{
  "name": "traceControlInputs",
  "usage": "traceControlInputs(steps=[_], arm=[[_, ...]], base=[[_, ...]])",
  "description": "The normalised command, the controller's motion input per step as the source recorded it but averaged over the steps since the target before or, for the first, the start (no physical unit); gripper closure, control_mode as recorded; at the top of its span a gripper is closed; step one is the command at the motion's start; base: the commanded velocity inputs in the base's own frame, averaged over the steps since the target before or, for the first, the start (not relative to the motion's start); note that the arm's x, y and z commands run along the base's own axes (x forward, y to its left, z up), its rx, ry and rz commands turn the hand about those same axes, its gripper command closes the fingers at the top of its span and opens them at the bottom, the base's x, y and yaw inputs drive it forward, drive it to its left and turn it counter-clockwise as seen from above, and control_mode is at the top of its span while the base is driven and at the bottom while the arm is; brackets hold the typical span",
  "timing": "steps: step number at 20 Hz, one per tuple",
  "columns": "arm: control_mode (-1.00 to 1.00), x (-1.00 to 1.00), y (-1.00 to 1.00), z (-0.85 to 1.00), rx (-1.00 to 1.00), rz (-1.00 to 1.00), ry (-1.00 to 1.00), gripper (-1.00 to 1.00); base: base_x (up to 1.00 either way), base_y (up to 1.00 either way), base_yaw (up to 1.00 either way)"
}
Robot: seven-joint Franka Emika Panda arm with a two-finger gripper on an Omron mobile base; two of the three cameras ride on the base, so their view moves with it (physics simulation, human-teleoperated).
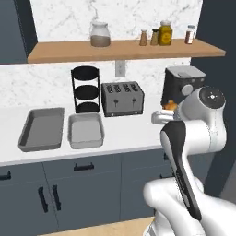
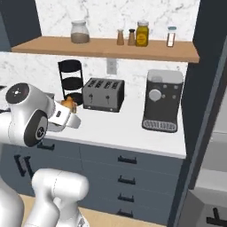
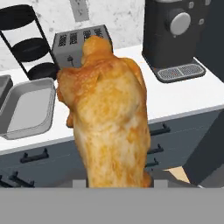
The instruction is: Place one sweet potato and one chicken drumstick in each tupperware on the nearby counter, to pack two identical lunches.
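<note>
Silver four-slot toaster (image 1: 122, 98) against marble backsplash, black three-tier rack (image 1: 86, 90) just left of it. Black coffee machine (image 2: 162, 100) further right. Wooden shelf (image 1: 124, 50) above carries glass jar (image 1: 100, 35), shakers, spice bottles.

We see glossy orange drumstick (image 3: 107, 113) held up off counter (image 1: 129, 133); 2 grey tupperware (image 1: 85, 130) sit side by side, far left, both empty.

White robot arm (image 1: 193, 152) with smooth, round, shiny parts, a long black strip down one side, a round grey cap with tiny dots at 1 o'clock in the left base view, fat white rounded base at 6 o'clock
</note>
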Motion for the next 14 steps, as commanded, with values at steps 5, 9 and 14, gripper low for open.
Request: traceControlInputs(steps=[5, 9, 14], arm=[[1.00, 0.00, 0.00, 0.00, 0.00, 0.00, 0.00, 1.00], [1.00, 0.00, 0.00, 0.00, 0.00, 0.00, 0.00, 1.00], [-1.00, 0.23, 0.66, -0.62, -0.12, 0.00, 0.18, 1.00]], base=[[1.00, 1.00, 0.00], [0.90, 1.00, 0.00], [0.14, 0.20, 0.00]])
